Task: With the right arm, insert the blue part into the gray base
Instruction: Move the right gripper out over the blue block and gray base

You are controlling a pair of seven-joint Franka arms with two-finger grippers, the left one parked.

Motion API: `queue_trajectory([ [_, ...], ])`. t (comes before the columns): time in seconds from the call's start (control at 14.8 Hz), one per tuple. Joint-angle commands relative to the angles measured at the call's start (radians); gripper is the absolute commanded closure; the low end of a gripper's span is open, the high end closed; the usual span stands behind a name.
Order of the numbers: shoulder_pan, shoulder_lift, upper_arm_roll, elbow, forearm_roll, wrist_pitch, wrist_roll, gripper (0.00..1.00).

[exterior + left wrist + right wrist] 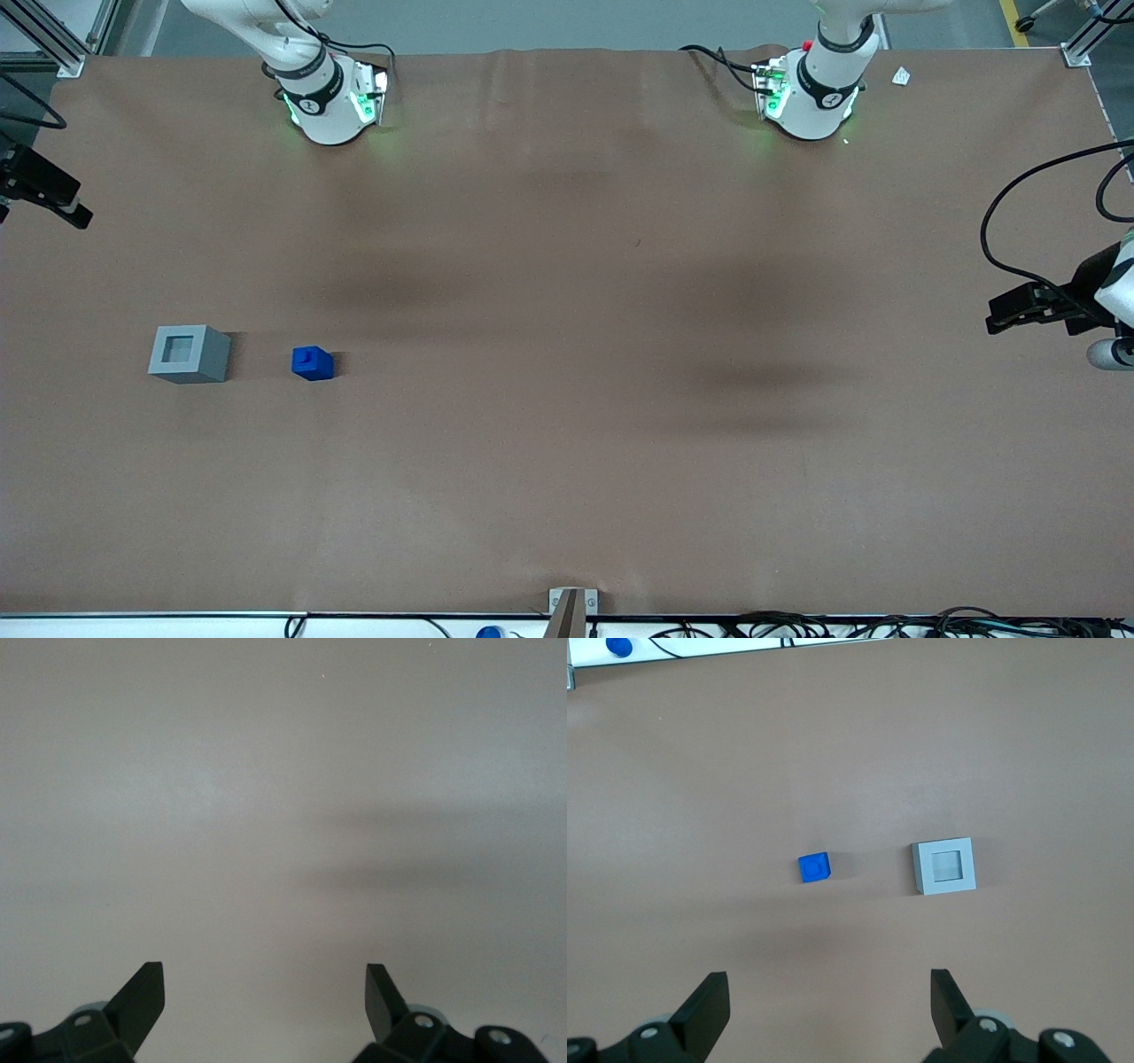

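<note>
Blue part (815, 868) sits on the surface well below the end effector (829, 1010), whose fingers are spread apart and empty; gray base (944, 866) stands beside it.

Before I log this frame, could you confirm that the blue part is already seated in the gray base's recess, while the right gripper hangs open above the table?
Not quite: the blue part is not in the recess. It sits on the table beside the gray base, apart from it, and the recess is empty, as the front view shows. The rest holds: the right gripper hangs open above the table, holding nothing.
</note>
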Motion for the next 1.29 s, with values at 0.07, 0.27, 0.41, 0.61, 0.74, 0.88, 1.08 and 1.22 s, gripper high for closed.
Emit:
queue_trajectory([
  [0.07, -0.002, 0.007, 0.011, 0.022, -0.01, -0.018, 0.004, 0.0],
  [0.27, 0.001, 0.007, 0.014, 0.019, -0.011, -0.019, -0.002, 0.0],
  [0.41, 0.002, 0.007, 0.014, 0.011, -0.01, -0.022, 0.001, 0.0],
  [0.61, 0.01, 0.018, 0.016, -0.022, -0.004, -0.016, 0.013, 0.0],
  [0.74, 0.033, 0.043, 0.016, -0.025, -0.002, -0.017, 0.013, 0.0],
  [0.88, 0.036, 0.096, 0.016, -0.032, 0.001, 0.002, 0.015, 0.0],
  [1.08, 0.051, 0.13, 0.016, -0.074, 0.001, 0.08, 0.015, 0.0],
  [1.22, 0.057, 0.133, 0.016, -0.157, 0.001, 0.171, 0.015, 0.0],
])
